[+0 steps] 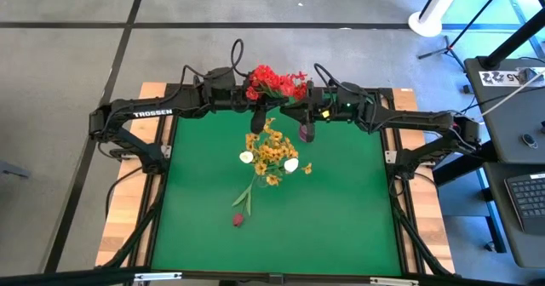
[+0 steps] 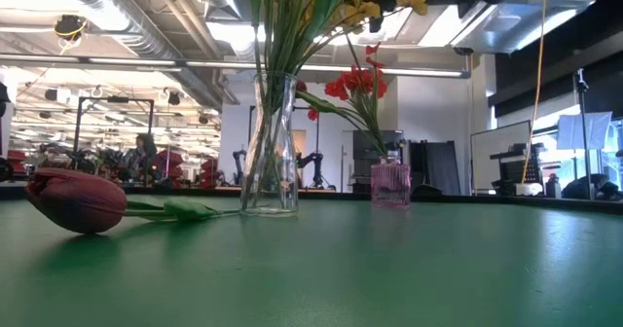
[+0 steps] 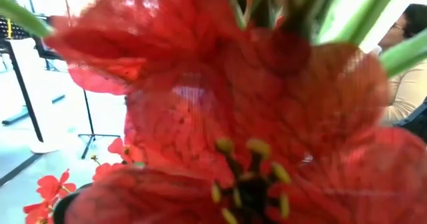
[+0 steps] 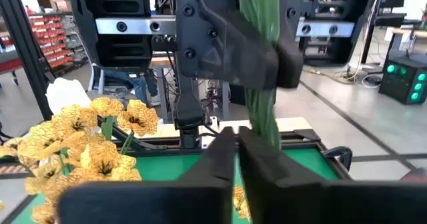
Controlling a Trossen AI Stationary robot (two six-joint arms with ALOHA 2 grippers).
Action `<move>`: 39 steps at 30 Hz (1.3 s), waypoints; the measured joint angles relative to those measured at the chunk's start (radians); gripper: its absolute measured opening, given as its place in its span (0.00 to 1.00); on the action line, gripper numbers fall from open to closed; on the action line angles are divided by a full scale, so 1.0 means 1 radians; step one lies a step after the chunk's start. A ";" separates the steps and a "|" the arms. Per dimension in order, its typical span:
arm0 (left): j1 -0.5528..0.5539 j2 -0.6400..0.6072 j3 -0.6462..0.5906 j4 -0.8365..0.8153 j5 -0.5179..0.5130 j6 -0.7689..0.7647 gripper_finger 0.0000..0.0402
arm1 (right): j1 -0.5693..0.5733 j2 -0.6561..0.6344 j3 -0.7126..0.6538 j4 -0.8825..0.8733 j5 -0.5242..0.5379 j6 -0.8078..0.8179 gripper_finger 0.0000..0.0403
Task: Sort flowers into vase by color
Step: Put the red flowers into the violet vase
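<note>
While my right gripper clamps red flowers' (image 1: 274, 82) green stems above pink vase (image 2: 390, 184), my left gripper sits shut just beside it.

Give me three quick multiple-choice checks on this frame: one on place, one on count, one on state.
1. Where are the yellow flowers?
A. in the clear vase
B. lying on the table
C. in the pink vase

2. How many vases stand on the table?
A. one
B. two
C. three

3. How is the maroon bud?
A. upright in a vase
B. held in the air
C. lying on the table

Key:
1 A: the low view shows the stems of the yellow flowers running down into the clear vase.
2 B: only the clear vase and the pink vase are visible.
3 C: the maroon bud rests on its side on the table, with its stem flat beside it.
</note>
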State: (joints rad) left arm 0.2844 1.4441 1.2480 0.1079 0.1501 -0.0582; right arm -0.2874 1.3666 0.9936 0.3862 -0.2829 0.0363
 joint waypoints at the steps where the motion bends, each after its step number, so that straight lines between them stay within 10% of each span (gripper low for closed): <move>1: -0.004 0.000 0.000 -0.001 -0.001 0.000 0.01 | 0.000 0.000 0.000 0.000 0.000 -0.011 0.04; 9: -0.022 0.000 0.000 -0.006 -0.018 0.008 0.02 | 0.000 0.000 0.000 -0.004 -0.006 -0.047 0.01; 26: -0.025 -0.123 -0.003 -0.086 -0.071 0.042 0.36 | -0.002 -0.025 0.002 0.009 0.044 -0.047 0.00; 39: -0.024 -0.137 -0.003 -0.075 -0.167 0.052 0.03 | -0.002 -0.025 0.001 0.006 -0.074 -0.049 0.04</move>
State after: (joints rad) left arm 0.2600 1.3067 1.2449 0.0330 -0.0170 -0.0060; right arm -0.2890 1.3415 0.9947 0.3926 -0.3571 -0.0132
